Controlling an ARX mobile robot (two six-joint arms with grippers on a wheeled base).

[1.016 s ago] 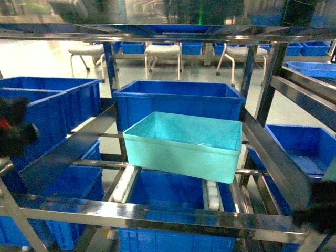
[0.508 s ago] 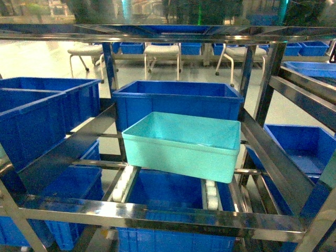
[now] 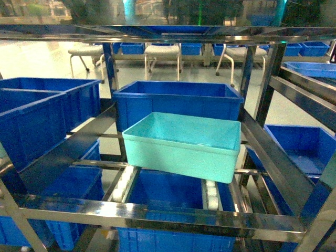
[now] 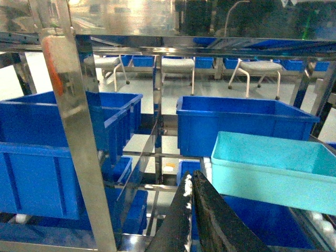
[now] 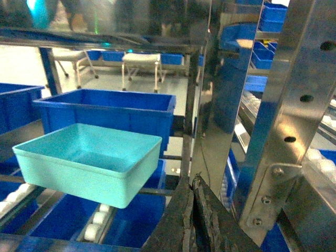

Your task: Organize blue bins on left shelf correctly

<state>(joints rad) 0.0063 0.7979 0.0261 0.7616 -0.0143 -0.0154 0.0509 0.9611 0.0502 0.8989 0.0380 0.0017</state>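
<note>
The light turquoise blue bin [image 3: 184,147] rests empty on the white roller tracks [image 3: 122,185] of the left shelf [image 3: 157,215], a steel rack. It sits slightly skewed, just in front of a dark blue crate [image 3: 178,102]. Neither gripper shows in the head view. My left gripper [image 4: 191,176] is shut with nothing in it, low and to the left of the bin [image 4: 273,168], outside the rack. In the right wrist view my right gripper [image 5: 193,181] is shut and empty too, lower than the bin [image 5: 89,157] and off its right corner.
Dark blue crates fill the left bay [image 3: 37,121], the tier below [image 3: 168,197] and the right bay [image 3: 299,147]. A steel upright [image 4: 79,136] stands close to the left gripper, and a bolted post [image 5: 283,131] rises right of the right gripper. White chairs [image 3: 163,55] stand behind.
Both black grippers, seen at the left and lower right edges of the head view one second ago, have dropped out of it. The turquoise bin has not moved.
</note>
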